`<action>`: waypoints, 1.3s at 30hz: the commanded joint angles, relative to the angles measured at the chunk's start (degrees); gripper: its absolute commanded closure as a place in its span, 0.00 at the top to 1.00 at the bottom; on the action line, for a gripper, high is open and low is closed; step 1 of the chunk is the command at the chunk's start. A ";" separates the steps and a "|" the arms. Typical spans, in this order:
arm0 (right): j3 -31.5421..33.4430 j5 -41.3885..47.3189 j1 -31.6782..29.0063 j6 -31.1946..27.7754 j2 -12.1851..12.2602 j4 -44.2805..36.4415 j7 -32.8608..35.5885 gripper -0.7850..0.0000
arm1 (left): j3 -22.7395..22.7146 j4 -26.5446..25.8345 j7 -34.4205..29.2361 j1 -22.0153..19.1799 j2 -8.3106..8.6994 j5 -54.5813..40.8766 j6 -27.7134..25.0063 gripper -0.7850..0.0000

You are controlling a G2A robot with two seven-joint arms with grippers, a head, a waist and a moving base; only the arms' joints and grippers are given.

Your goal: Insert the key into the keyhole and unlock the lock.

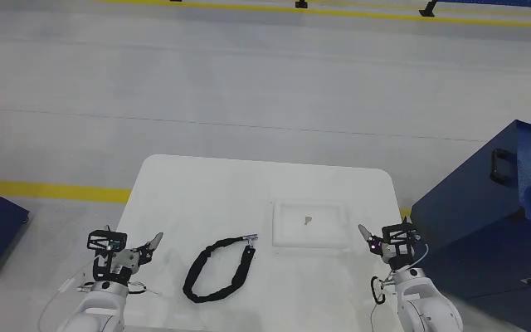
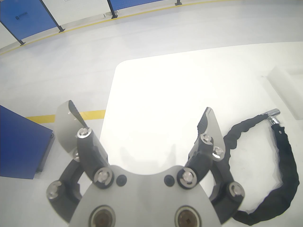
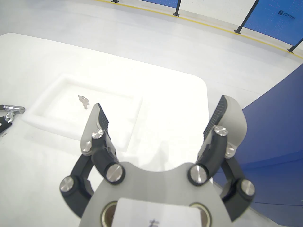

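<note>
Currently on the white tabletop (image 1: 207,187), items as follows.

Item 1: chain lock (image 1: 237,274), a black sleeved chain lying in a loose loop left of the tabletop's middle, toward the near edge; both ends meet at a silver lock head (image 1: 250,241) on the far side of the loop; the head lies flat just beside the tray's left rim, apart from it, its end face with a dark slot turned toward the tray.

Item 2: tray (image 1: 276,224), white, shallow, rectangular, lying flat toward the right edge of the tabletop.

Item 3: key (image 3: 83,100), small, silver, lying flat on the tray floor near its middle, alone, touched by neither gripper.

Item 4: left gripper (image 2: 139,108), above the near left corner of the tabletop, next to the chain loop; fingers spread wide, nothing between them.

Item 5: right gripper (image 3: 161,102), above the near right corner, close to the tray's right rim; fingers likewise spread wide and bare.

Surroundings: a blue cabinet (image 1: 473,224) on the floor off the right edge; a blue box (image 2: 21,142) off the left edge; a yellow line (image 1: 66,191) on the grey floor beyond the left edge.
</note>
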 commanded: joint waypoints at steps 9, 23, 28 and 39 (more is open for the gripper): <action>4.64 -2.46 7.88 -14.81 1.41 -0.23 8.94 1.00 | 0.00 0.00 0.00 0.00 0.00 0.00 0.00 1.00; 0.34 13.51 34.47 -46.74 3.56 16.03 33.26 1.00 | 0.00 0.00 0.00 0.00 0.00 0.00 0.00 1.00; -5.05 18.44 41.59 -53.17 3.88 22.60 43.35 1.00 | 0.00 0.00 0.00 0.00 0.00 0.00 0.00 1.00; -20.07 23.56 53.01 -49.27 4.82 29.71 55.02 1.00 | 0.00 0.00 0.00 0.00 0.00 0.00 0.00 1.00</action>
